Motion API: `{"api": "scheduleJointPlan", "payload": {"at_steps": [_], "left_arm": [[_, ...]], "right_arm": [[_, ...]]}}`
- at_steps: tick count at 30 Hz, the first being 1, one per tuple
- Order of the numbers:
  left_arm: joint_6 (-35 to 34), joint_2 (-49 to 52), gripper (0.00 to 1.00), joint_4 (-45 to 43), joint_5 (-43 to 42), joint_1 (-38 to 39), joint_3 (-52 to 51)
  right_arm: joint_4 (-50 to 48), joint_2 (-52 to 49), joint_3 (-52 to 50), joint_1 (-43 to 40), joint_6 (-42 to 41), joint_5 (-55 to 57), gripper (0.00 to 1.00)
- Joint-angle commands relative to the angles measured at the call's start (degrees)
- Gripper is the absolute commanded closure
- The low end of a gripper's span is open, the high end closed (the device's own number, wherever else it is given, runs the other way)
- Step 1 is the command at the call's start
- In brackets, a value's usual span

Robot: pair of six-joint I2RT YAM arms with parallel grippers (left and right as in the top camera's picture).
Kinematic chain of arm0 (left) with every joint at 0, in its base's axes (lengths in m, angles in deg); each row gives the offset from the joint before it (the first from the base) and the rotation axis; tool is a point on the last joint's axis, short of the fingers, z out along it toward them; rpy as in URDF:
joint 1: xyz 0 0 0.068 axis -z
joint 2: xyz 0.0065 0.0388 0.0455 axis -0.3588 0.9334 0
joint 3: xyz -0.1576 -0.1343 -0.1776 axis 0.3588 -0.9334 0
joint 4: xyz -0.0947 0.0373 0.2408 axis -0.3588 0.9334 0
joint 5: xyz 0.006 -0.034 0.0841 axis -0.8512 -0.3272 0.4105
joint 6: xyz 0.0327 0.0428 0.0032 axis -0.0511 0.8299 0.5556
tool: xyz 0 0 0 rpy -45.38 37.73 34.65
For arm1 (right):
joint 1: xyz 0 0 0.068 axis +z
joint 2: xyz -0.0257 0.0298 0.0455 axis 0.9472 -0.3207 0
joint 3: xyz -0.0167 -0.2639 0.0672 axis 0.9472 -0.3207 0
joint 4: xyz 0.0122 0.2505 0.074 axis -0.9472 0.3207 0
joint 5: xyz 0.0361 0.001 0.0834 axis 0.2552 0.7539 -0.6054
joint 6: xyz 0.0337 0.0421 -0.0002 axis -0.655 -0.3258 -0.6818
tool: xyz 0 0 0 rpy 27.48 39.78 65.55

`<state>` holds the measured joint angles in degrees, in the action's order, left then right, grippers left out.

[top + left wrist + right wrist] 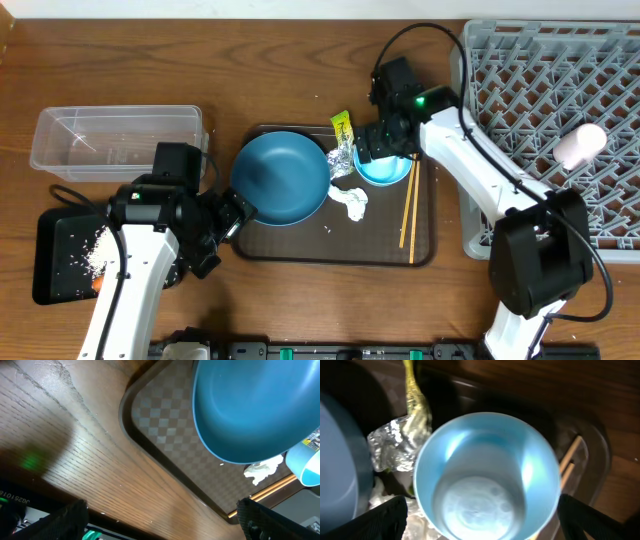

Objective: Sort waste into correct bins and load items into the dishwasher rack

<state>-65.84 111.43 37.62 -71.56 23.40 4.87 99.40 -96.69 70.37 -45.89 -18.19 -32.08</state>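
On the rack [520,80], overhead-only, white cup [580,145]

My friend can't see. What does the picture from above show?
Two white robot arms reach over a brown tray holding a blue plate, a light-blue cup, foil, tissue and chopsticks. A grey rack on the right holds a white cup; a clear tub and a black tray with rice sit left.

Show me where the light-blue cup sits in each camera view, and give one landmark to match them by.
Overhead: light-blue cup at the upper right of the brown tray.
Left wrist: at the right edge, below the dark-blue plate.
Right wrist: centre of the picture, seen from above.
Shared landmark: the wooden chopsticks, beside the cup in all three.
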Motion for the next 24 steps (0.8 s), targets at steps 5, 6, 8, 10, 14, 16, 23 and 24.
{"api": "scheduleJointPlan", "payload": {"at_steps": [5, 6, 8, 10, 14, 16, 23, 24], "left_arm": [[-0.33, 0.15, 0.02, 0.13, 0.79, 0.17, 0.24], [-0.33, 0.15, 0.02, 0.15, 0.79, 0.17, 0.24], [-0.33, 0.15, 0.02, 0.13, 0.79, 0.17, 0.24], [-0.33, 0.15, 0.02, 0.13, 0.79, 0.17, 0.24], [-0.33, 0.15, 0.02, 0.15, 0.79, 0.17, 0.24], [-0.33, 0.15, 0.02, 0.13, 0.79, 0.17, 0.24], [-0.33, 0.15, 0.02, 0.13, 0.79, 0.17, 0.24], [-0.33, 0.15, 0.02, 0.15, 0.79, 0.17, 0.24]], "right_arm": [[-0.35, -3.06, -0.15, 1.73, -2.27, 2.84, 0.16], [-0.11, -3.08, -0.15, 1.88, -3.28, 4.37, 0.17], [-0.02, -3.13, -0.15, 2.01, -3.72, 5.51, 0.18], [-0.04, -3.13, -0.15, 2.05, -3.72, 5.49, 0.21], [-0.02, -3.13, -0.15, 2.05, -3.72, 5.46, 0.34], [-0.02, -3.13, -0.15, 2.05, -3.72, 5.29, 0.41], [0.2, -3.08, -0.07, 2.03, -4.11, 4.15, 0.47], [0.37, -2.99, 0.04, 2.03, -4.13, 3.93, 0.48]]}}
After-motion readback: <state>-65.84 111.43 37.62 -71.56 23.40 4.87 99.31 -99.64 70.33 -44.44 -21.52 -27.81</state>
